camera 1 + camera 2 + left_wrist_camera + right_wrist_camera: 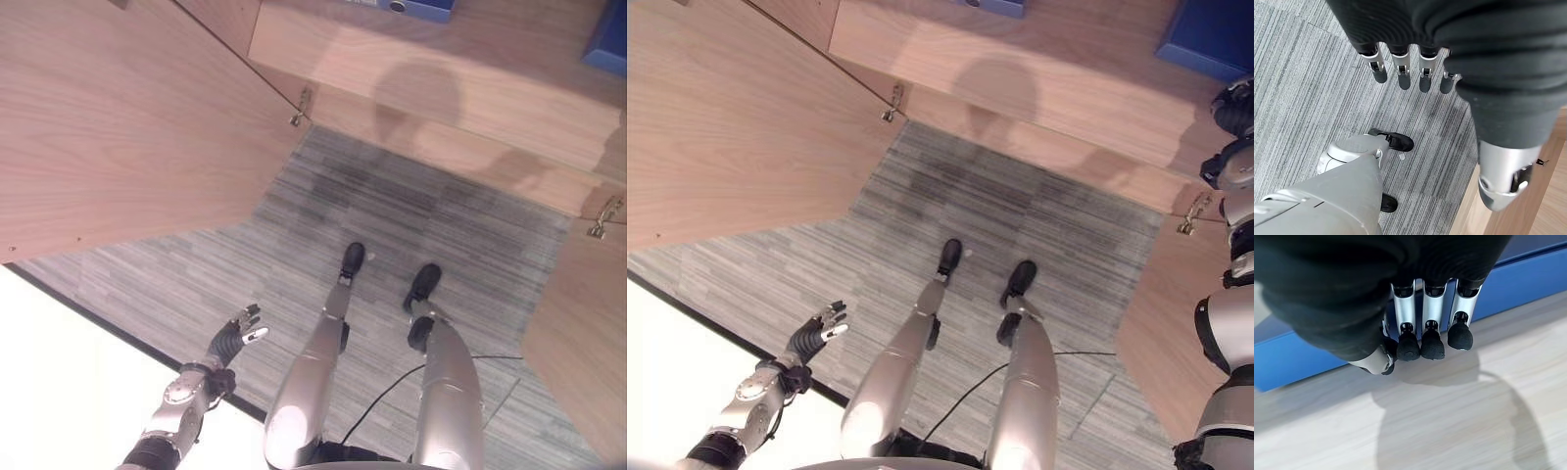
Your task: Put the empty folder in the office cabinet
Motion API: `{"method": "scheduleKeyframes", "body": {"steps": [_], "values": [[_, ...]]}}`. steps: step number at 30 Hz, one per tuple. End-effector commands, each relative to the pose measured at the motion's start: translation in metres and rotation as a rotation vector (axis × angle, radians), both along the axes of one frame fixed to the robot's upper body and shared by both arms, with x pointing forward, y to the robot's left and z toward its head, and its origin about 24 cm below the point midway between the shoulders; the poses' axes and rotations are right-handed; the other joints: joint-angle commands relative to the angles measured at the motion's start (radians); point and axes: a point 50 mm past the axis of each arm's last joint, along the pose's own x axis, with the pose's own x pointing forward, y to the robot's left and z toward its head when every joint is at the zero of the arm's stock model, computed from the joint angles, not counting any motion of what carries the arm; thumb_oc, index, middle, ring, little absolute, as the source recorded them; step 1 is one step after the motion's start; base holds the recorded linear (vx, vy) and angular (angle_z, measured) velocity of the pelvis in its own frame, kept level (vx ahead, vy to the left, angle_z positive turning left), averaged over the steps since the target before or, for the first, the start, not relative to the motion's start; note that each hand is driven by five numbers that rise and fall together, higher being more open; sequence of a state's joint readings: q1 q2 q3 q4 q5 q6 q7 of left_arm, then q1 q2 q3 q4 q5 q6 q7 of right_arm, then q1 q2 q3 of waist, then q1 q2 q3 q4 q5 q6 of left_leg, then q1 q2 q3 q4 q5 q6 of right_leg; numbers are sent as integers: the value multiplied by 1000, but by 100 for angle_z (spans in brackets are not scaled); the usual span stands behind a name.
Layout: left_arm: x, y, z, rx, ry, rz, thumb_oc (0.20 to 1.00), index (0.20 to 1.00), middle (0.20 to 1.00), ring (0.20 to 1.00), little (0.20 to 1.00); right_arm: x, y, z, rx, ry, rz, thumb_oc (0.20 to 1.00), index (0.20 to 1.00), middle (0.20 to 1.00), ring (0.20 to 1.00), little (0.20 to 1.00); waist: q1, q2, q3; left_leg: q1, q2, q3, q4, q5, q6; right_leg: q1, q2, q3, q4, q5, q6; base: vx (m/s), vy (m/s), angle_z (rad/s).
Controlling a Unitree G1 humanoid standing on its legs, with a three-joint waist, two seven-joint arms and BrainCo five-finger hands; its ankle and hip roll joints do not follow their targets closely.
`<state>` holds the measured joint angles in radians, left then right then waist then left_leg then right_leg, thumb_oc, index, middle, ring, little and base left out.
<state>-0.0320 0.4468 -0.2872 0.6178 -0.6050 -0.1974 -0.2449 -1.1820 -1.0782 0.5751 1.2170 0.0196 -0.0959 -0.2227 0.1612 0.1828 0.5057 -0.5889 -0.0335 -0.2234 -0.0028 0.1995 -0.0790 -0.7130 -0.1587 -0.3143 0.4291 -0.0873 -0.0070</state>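
A robot stands facing an open wooden cabinet (411, 78), looking down past its shelf to grey striped carpet (392, 206). Both cabinet doors are swung open, the left door (118, 117) wide and the right door (578, 333) at the edge. The right hand (1422, 340) is up at the shelf, its fingers (1459, 335) curled against the blue folder (1528, 281), the thumb tucked close beside them; whether it pinches the folder or only presses it is not clear. The folder sits on the pale shelf board, seen also as a blue corner at the top right (1210, 39) of the head view. A second blue folder (421, 8) sits further left on the same shelf. The left hand (235, 338) hangs low over the carpet, fingers loosely spread, holding nothing. To finish well, the right hand should probably push the folder fully back on the shelf, square to the edge, then draw away without dragging it out
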Motion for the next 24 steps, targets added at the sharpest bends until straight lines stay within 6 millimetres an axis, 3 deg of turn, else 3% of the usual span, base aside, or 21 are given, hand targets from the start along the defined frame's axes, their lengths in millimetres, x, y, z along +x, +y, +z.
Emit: {"method": "scheduleKeyframes", "body": {"steps": [1,4,7,9,10,12,14,15,17,20,22,23,24], "values": [[-27,21,-11,35,79,44,1000,1000,1000,1000,1000,-36,-18,64,-66,-225,-68,200,200,200,200,200,-1,-7,-2,37,23,100,-16,-45,6,73,-14,71,-31,6,133,0,0,0],[-25,16,-13,12,71,74,1000,1000,1000,1000,1000,-19,12,51,-79,-305,92,200,200,200,200,200,-16,-14,-2,47,25,103,-15,-49,6,86,-9,76,-38,8,134,3,-6,-3],[-22,13,-14,-4,65,91,1000,1000,1000,1000,1000,-15,27,31,-46,-355,187,200,200,200,200,200,-25,-22,-9,59,26,100,-14,-54,7,98,-9,74,-42,8,135,7,-13,-6],[-21,10,-17,-10,68,98,1000,1000,1000,1000,1000,-13,39,5,19,-385,264,200,200,200,200,200,-30,-37,-20,73,27,100,-14,-60,7,119,-7,72,-53,8,136,0,0,0],[-21,10,-17,-7,69,97,1000,1000,1000,1000,1000,-14,38,4,21,-385,261,200,200,200,200,200,-28,-38,-21,74,27,100,-14,-60,7,120,-7,71,-54,8,136,0,0,0],[-20,10,-18,-6,74,106,1000,1000,1000,1000,1000,-10,48,-19,73,-363,312,200,200,200,200,200,-30,-46,-29,85,28,98,-14,-63,7,133,-7,72,-58,9,136,0,0,0],[-21,9,-21,-8,84,115,1000,1000,1000,1000,1000,-10,58,-52,138,-319,354,200,200,200,200,200,-34,-58,-36,99,30,99,-15,-67,8,151,-7,69,-65,12,138,20,-8,-3],[-22,8,-24,-16,95,126,1000,1000,1000,1000,1000,-9,72,-87,239,-278,404,200,200,200,200,200,-42,-71,-43,115,33,100,-16,-70,8,171,-6,67,-76,15,137,0,0,0],[-23,12,-25,-19,102,155,1000,1000,1000,1000,1000,-15,91,-127,338,-215,456,200,200,200,200,200,-51,-88,-54,136,37,102,-20,-75,8,194,-4,69,-91,22,138,0,0,0],[-26,16,-28,-15,117,189,1000,1000,1000,1000,1000,-27,108,-177,456,-103,476,200,200,200,200,200,-60,-109,-71,162,43,110,-21,-81,9,224,-2,69,-110,31,138,2,13,-2],[-29,18,-31,-8,137,203,1000,1000,1000,1000,1000,-41,132,-232,588,54,484,200,200,200,200,200,-67,-133,-89,195,53,120,-23,-88,9,265,1,74,-132,40,138,43,38,-11],[-31,21,-32,-4,147,217,1000,1000,1000,1000,1000,-48,140,-250,608,125,493,200,200,200,200,200,-68,-142,-99,212,58,123,-24,-92,9,284,4,75,-140,41,139,58,29,-23],[-32,23,-34,-3,155,228,1000,1000,1000,1000,1000,-54,146,-263,637,174,493,297,297,297,297,297,-70,-146,-110,218,63,125,-24,-90,9,295,7,72,-151,51,139,31,15,-28]]}}
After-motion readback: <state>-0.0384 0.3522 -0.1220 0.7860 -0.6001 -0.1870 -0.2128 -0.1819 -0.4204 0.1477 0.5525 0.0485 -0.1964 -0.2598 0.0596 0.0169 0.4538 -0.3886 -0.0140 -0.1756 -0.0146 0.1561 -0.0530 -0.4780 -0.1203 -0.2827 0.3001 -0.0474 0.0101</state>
